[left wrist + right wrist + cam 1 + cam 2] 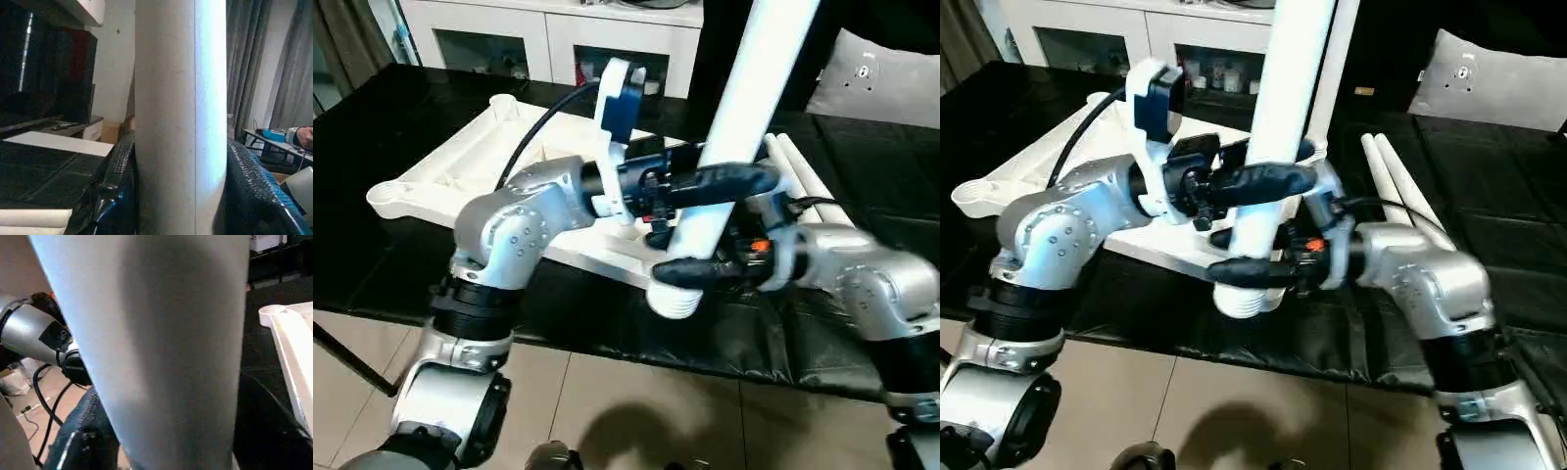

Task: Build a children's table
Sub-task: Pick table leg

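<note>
While the left gripper (1263,181) clamps the leg (744,117) upright over the table top's (460,157) near corner | right gripper (1249,271) brackets its threaded end, grip uncertain | step: seating leg | next: lower into the socket, twist.

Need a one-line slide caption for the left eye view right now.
Both grippers, left above right, clasp an upright white leg at the near corner of the upturned tabletop.

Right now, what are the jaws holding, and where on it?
Both hold one upright table leg: left gripper higher, right gripper just above its ribbed bottom end.
</note>
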